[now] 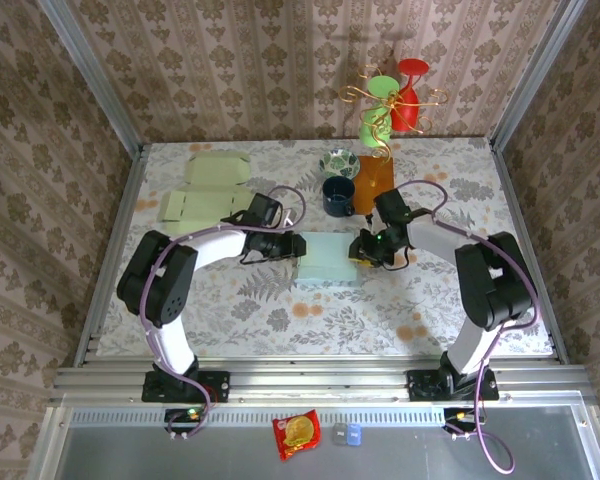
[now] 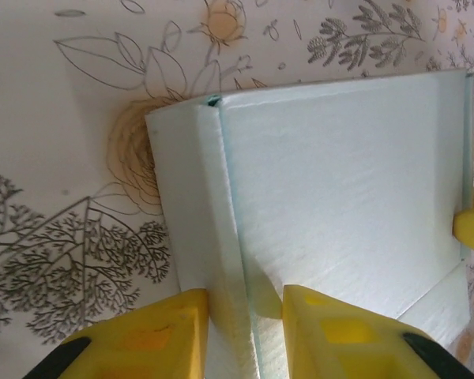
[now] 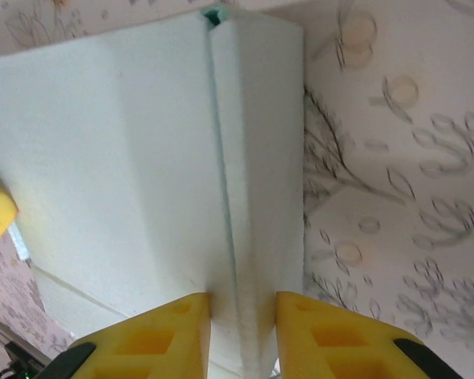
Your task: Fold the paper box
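The pale mint-green paper box (image 1: 328, 258) is sitting near the middle of the floral-patterned table (image 1: 230, 310), between the two arms, with its broad face lying flat and a folded side wall standing up at each end. The left tool (image 1: 294, 245) is reaching in at the box's left end. In the left wrist view its yellow fingers (image 2: 158, 335) are straddling that raised wall, set narrow and not yet pinching it, one finger outside and one over the box's face. The right tool (image 1: 361, 250) is doing the same at the opposite end, where the right wrist view is showing its fingers (image 3: 162, 339) part open over the doubled-over wall. The box is looking light and thin, probably stiff only along its creases, so it is likely to be bending or denting under a hard squeeze and sliding easily on the smooth table. The doubled walls are seeming the soundest places to hold, since the paper is layered there. Holding both ends at once would also keep the sheet from skating away while a flap was being pressed home.
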Controlling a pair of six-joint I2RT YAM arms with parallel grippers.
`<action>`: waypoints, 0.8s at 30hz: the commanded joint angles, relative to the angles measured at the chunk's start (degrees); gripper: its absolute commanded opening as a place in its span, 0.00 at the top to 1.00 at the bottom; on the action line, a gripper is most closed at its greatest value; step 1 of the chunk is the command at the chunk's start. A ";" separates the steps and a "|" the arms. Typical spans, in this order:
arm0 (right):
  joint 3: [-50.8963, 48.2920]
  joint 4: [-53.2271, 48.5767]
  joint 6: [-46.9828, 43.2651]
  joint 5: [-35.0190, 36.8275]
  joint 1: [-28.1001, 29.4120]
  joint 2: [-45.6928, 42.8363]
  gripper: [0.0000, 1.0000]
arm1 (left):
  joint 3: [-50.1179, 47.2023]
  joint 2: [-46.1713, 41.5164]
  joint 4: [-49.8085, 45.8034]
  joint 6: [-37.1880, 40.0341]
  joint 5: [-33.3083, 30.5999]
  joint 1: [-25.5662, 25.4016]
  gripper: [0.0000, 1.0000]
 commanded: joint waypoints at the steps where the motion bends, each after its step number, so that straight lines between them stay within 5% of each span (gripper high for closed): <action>1: -2.57 -2.53 0.37 0.82 0.55 -4.63 0.70 | -2.30 -1.56 -2.69 1.41 0.59 -1.19 0.70; 7: -5.05 -3.71 -0.35 3.40 0.09 -9.35 0.58 | -3.10 -2.37 -3.37 1.99 0.86 -2.36 0.70; 16: -3.38 -2.46 -2.59 3.24 -1.04 -4.41 0.46 | -2.16 -1.42 -3.96 3.03 0.68 -2.62 0.71; 24: -3.70 2.69 -3.39 -4.25 -2.61 -1.77 0.36 | -2.44 -1.29 -3.90 3.05 0.20 -2.53 0.74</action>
